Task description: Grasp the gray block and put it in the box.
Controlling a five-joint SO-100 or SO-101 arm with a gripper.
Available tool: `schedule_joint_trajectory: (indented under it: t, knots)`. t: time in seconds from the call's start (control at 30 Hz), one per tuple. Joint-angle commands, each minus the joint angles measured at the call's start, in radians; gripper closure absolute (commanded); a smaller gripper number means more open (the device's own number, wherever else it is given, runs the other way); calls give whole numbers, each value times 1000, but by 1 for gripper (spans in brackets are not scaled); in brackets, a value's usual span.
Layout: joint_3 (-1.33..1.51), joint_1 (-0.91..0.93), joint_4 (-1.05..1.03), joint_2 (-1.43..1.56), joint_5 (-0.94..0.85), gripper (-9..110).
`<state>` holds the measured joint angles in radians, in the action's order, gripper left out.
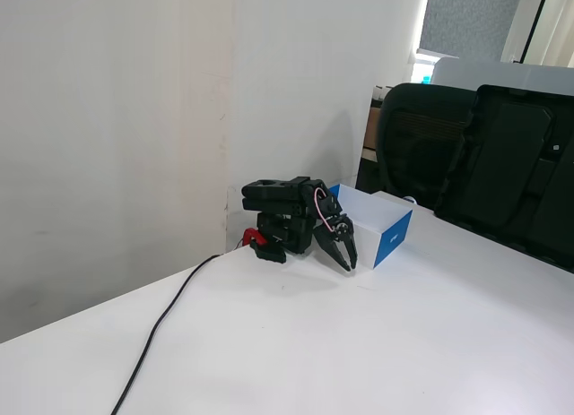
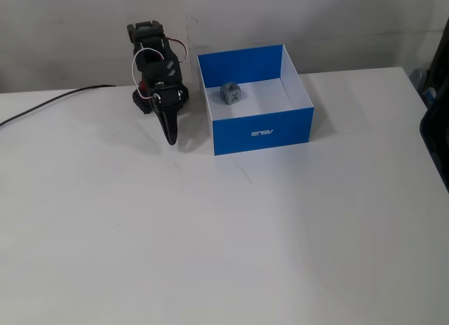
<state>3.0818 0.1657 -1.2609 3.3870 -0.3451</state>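
A white table (image 2: pixel 210 234) is filling both fixed views. The gray block (image 2: pixel 232 93) is lying inside the box (image 2: pixel 263 132), hidden from the side. The empty hand (image 2: pixel 169 137) is hanging closed beside it.

I see the gray block (image 2: pixel 232 93) resting inside the box (image 2: pixel 263 132), near its back-left corner in a fixed view. The box's blue-and-white walls stand upright and open-topped on the white counter (image 2: pixel 224 234).
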Motion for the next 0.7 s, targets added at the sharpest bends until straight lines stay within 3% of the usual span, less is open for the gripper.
schedule_joint_trajectory:
  t: [0.0, 0.67]
  knots:
    - [17, 0, 20, 11, 8, 101]
    - [18, 0, 23, 9, -6, 101]
